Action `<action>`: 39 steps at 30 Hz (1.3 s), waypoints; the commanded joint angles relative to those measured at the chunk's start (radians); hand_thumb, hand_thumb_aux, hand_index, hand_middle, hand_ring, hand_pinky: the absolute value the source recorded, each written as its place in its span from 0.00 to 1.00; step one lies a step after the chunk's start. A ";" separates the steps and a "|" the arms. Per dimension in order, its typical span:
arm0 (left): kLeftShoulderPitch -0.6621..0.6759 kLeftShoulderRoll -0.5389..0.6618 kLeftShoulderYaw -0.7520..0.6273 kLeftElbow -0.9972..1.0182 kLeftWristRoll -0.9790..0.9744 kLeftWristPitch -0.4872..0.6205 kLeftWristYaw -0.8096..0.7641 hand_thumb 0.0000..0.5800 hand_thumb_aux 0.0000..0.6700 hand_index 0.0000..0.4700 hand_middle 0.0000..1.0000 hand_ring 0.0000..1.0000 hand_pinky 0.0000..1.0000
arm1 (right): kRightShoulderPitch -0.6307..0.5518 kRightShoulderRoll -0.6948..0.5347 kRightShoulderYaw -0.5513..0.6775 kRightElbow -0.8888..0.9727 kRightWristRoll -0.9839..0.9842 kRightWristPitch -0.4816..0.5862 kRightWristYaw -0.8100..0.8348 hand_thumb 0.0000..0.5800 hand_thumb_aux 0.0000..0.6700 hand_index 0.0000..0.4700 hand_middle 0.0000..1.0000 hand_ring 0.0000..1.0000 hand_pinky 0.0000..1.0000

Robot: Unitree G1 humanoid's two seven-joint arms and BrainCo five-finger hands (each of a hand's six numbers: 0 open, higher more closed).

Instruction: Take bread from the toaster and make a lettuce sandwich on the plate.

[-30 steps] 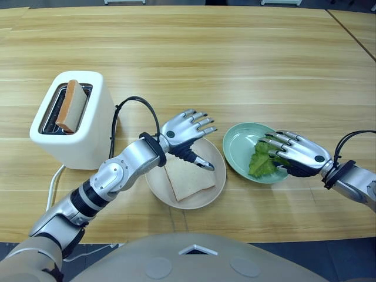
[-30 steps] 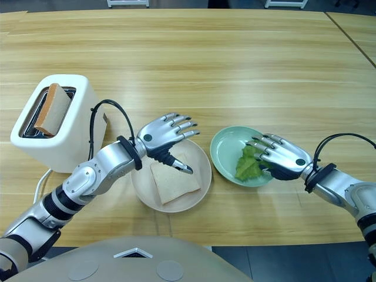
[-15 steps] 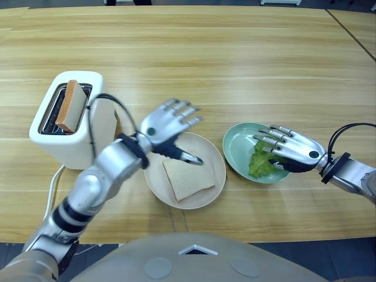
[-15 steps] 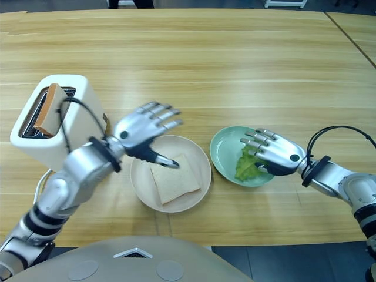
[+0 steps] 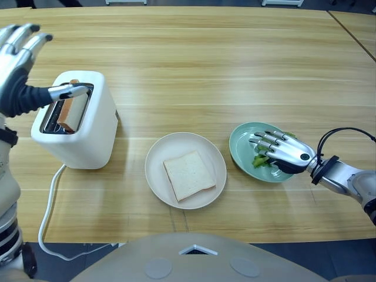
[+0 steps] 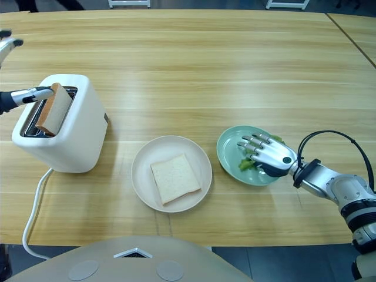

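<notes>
A white toaster (image 5: 79,132) stands at the left with one slice of bread (image 5: 73,111) upright in its slot. My left hand (image 5: 17,88) hovers open just left of and above it, thumb reaching over the slot near the slice. A second bread slice (image 5: 188,175) lies flat on the beige plate (image 5: 155,176) in the middle. To the right is a green bowl (image 5: 242,140) holding lettuce (image 6: 244,165). My right hand (image 5: 283,154) lies low in the bowl on top of the lettuce, covering most of it.
The toaster's white cord (image 5: 49,200) trails down toward the table's front edge at the left. Bare wooden table (image 5: 205,64) stretches behind the toaster, plate and bowl.
My left hand has left the plate and swung up and left to the toaster. My right hand has sunk lower onto the lettuce in the bowl.
</notes>
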 commanded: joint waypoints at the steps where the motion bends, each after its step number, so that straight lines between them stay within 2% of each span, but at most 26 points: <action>1: 0.124 0.015 0.033 0.117 0.038 -0.001 0.003 0.00 0.00 0.00 0.00 0.00 0.00 | 0.064 -0.013 -0.073 -0.126 0.117 -0.021 0.018 1.00 1.00 1.00 0.00 0.00 0.00; 7: 0.097 -0.002 -0.117 0.219 0.037 0.009 0.001 0.00 0.00 0.00 0.00 0.00 0.00 | 0.239 0.013 -0.254 -0.513 0.313 0.036 0.165 1.00 1.00 1.00 0.00 0.00 0.00; 14: -0.021 0.009 -0.253 0.299 0.061 0.048 -0.007 0.00 0.00 0.00 0.00 0.00 0.00 | 0.279 0.168 -0.254 -0.836 0.380 0.089 0.402 1.00 1.00 1.00 0.00 0.00 0.00; 15: -0.037 0.009 -0.265 0.311 0.062 0.054 -0.003 0.76 0.51 0.51 0.00 0.00 0.00 | 0.278 0.188 -0.240 -0.855 0.376 0.084 0.432 1.00 1.00 1.00 0.00 0.00 0.00; 16: -0.049 0.011 -0.274 0.320 0.070 0.057 0.006 0.95 0.78 0.78 0.00 0.00 0.00 | 0.273 0.207 -0.223 -0.866 0.368 0.077 0.461 1.00 1.00 1.00 0.00 0.00 0.00; 17: -0.066 0.002 -0.278 0.324 0.059 0.061 0.020 1.00 1.00 1.00 0.00 0.00 0.00 | 0.266 0.227 -0.200 -0.870 0.357 0.068 0.487 1.00 1.00 1.00 0.00 0.00 0.00; 18: -0.082 -0.005 -0.279 0.326 0.057 0.064 0.042 1.00 1.00 1.00 0.00 0.00 0.00 | 0.256 0.247 -0.180 -0.871 0.344 0.061 0.509 1.00 1.00 1.00 0.00 0.00 0.00; 19: -0.097 -0.013 -0.278 0.325 0.043 0.069 0.056 1.00 1.00 1.00 0.06 0.06 0.06 | 0.243 0.271 -0.157 -0.867 0.327 0.055 0.529 1.00 1.00 1.00 0.00 0.00 0.00; 20: -0.110 -0.019 -0.276 0.322 0.033 0.071 0.075 1.00 1.00 1.00 1.00 1.00 1.00 | 0.230 0.294 -0.140 -0.861 0.311 0.050 0.546 1.00 1.00 1.00 0.00 0.00 0.00; 25: -0.167 -0.014 -0.242 0.277 -0.011 0.074 0.124 1.00 1.00 1.00 1.00 1.00 1.00 | 0.159 0.393 -0.059 -0.789 0.217 0.039 0.595 1.00 1.00 1.00 0.00 0.00 0.00; 30: -0.215 -0.007 -0.186 0.193 -0.055 0.079 0.155 1.00 1.00 1.00 1.00 1.00 1.00 | 0.137 0.449 -0.015 -0.763 0.161 0.032 0.612 1.00 1.00 1.00 0.00 0.00 0.00; 31: -0.224 -0.005 -0.178 0.177 -0.064 0.079 0.155 1.00 1.00 1.00 1.00 1.00 1.00 | 0.134 0.451 -0.012 -0.758 0.148 0.031 0.613 1.00 0.98 0.98 0.00 0.00 0.00; 32: -0.232 -0.003 -0.172 0.161 -0.074 0.078 0.155 1.00 1.00 1.00 1.00 1.00 1.00 | 0.133 0.451 -0.009 -0.750 0.134 0.031 0.614 0.99 0.89 0.89 0.00 0.00 0.00; 33: -0.240 0.000 -0.169 0.150 -0.081 0.077 0.154 1.00 1.00 1.00 1.00 1.00 1.00 | 0.133 0.448 -0.007 -0.742 0.117 0.033 0.617 0.89 0.66 0.66 0.00 0.00 0.00; 34: -0.246 0.005 -0.161 0.136 -0.090 0.077 0.151 1.00 1.00 1.00 1.00 1.00 1.00 | 0.135 0.442 -0.004 -0.735 0.103 0.031 0.623 0.62 0.38 0.38 0.00 0.00 0.00; 35: -0.253 0.012 -0.150 0.121 -0.100 0.079 0.146 1.00 1.00 1.00 1.00 1.00 1.00 | 0.138 0.433 -0.004 -0.731 0.094 0.028 0.630 0.56 0.33 0.33 0.00 0.00 0.00; 36: -0.261 0.021 -0.136 0.109 -0.111 0.078 0.144 1.00 1.00 1.00 1.00 1.00 1.00 | 0.141 0.423 -0.009 -0.732 0.089 0.025 0.636 0.14 0.07 0.07 0.00 0.00 0.00; 37: -0.268 0.028 -0.124 0.100 -0.123 0.076 0.141 1.00 1.00 1.00 1.00 1.00 1.00 | 0.142 0.414 -0.017 -0.736 0.090 0.022 0.639 0.05 0.02 0.02 0.00 0.00 0.00; 38: -0.276 0.036 -0.117 0.096 -0.133 0.072 0.142 1.00 1.00 1.00 1.00 1.00 1.00 | 0.143 0.405 -0.028 -0.745 0.090 0.022 0.642 0.00 0.00 0.00 0.00 0.00 0.00; 39: -0.281 0.041 -0.115 0.093 -0.145 0.069 0.142 1.00 1.00 1.00 1.00 1.00 1.00 | 0.142 0.398 -0.038 -0.751 0.090 0.023 0.643 0.00 0.00 0.00 0.00 0.00 0.00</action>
